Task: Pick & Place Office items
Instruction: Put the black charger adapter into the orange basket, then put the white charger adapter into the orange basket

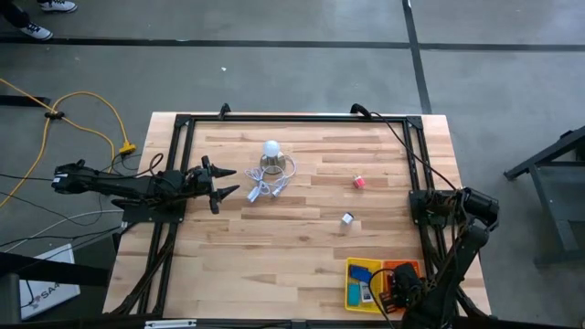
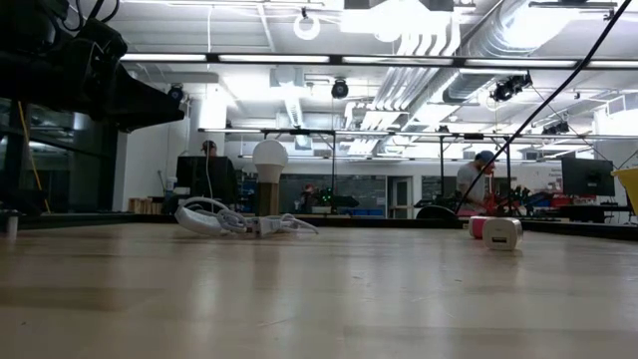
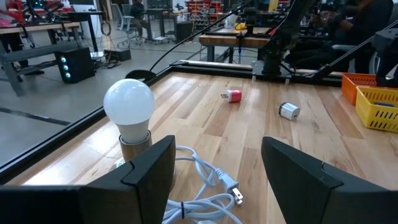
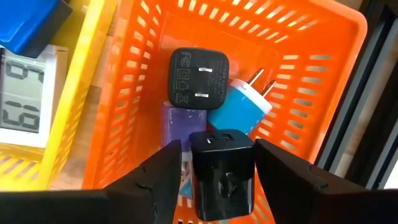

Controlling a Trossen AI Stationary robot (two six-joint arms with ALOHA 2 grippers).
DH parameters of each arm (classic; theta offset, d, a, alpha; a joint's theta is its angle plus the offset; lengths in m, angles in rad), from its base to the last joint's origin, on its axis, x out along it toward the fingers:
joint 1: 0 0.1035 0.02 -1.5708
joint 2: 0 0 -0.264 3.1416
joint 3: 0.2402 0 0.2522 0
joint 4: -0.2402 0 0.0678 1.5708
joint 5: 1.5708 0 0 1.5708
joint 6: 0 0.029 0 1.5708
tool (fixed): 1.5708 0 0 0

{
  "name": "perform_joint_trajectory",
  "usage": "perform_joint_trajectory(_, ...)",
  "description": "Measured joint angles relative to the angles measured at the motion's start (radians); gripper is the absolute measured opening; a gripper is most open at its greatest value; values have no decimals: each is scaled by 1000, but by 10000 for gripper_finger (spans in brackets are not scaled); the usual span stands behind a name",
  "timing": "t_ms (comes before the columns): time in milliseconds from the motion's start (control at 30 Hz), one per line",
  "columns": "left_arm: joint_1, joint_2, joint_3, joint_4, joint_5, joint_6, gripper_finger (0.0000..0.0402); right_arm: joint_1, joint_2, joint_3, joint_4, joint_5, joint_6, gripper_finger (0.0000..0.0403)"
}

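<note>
While the right hand [image 4: 211,177] hangs over the orange tray [image 4: 323,37] with its fingers parted beside a black charger [image 4: 222,171] lying between them, the pink cube [image 1: 359,182] and white cube [image 1: 347,218] lie mid-counter [image 1: 302,256], with the partly open left hand [image 1: 219,185] closer to them.

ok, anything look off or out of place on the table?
Nothing damaged or spilled. Two small chargers sit loose mid-table: the pink cube and the white cube. The light bulb stands upright with its white cord loosely looped. The black charger sits between the right gripper's fingers over the orange tray.
</note>
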Motion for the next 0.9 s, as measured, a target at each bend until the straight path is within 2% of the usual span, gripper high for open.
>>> perform_joint_trajectory(300,0,0,0,0,0,0,230,0,-26,0,-16,-2,-1,189)
perform_joint_trajectory(500,0,0,0,0,0,0,230,-1,-88,0,-32,9,-1,189)
perform_joint_trajectory(667,0,0,0,0,0,0,230,-2,-141,1,-46,78,4,190)
perform_joint_trajectory(833,0,0,0,0,0,0,230,-18,-143,1,-54,97,-26,190)
perform_joint_trajectory(900,0,0,0,0,0,0,230,-27,-143,1,-65,138,-55,190)
